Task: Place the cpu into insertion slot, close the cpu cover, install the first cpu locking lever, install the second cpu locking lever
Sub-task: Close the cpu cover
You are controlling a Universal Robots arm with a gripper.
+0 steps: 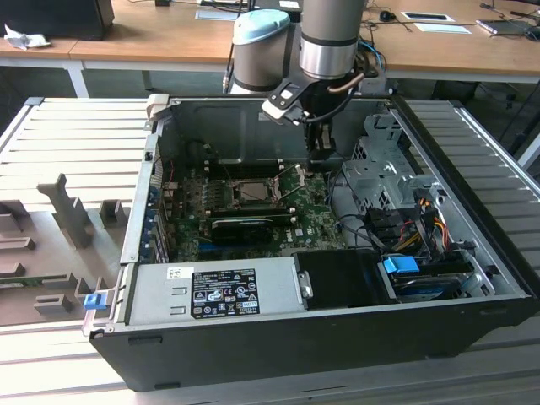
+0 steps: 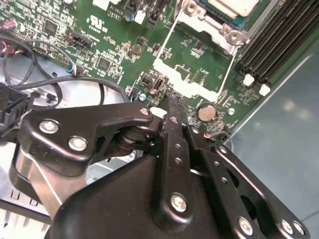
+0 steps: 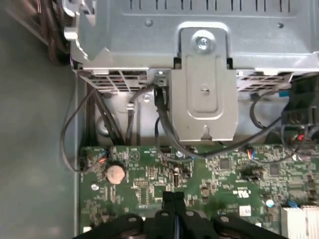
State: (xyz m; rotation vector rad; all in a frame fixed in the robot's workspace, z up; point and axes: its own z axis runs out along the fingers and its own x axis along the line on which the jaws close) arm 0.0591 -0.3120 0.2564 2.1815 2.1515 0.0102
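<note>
One small square silvery-grey cpu (image 2: 238, 4) is seen seated in one dark, metal-framed insertion slot (image 2: 215, 27). One thin silvery windowed cpu cover (image 2: 187, 88) is swung open. One black gripper (image 2: 172, 102) is shut near the cover's free edge.

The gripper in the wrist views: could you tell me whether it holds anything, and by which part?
Nothing seems held: the gripper is shut with nothing between its fingers, its tips near the free edge of the open cpu cover.

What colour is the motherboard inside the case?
The motherboard is green; the second wrist view shows it best.
</note>
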